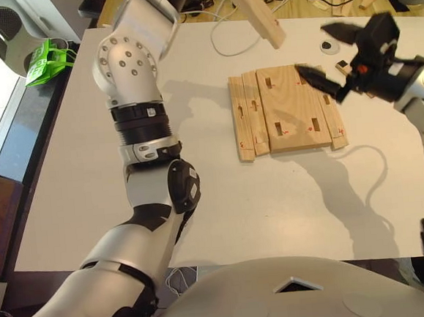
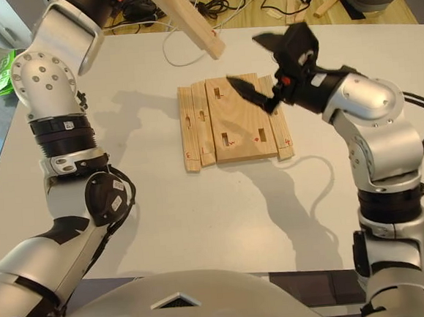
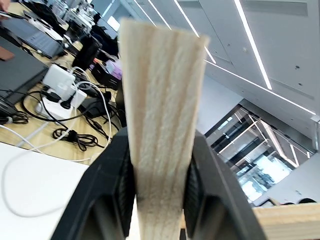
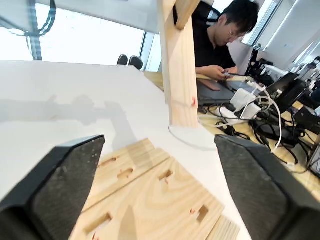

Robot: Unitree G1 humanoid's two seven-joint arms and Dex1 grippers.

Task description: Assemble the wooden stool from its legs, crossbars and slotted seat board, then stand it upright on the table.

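While the slotted seat board (image 1: 290,108) is lying flat on the table (image 1: 223,209) with wooden strips (image 1: 247,117) snug against both sides, the left tool (image 3: 159,185) is clamping a stool leg (image 1: 258,12) up in the air above the table's far side. The right tool (image 1: 312,50) is hovering wide open over the board's right part.

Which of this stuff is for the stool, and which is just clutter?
For the stool: seat board; slats beside it; wooden piece in left gripper; open right gripper.
Lying about: white cable; green bag.
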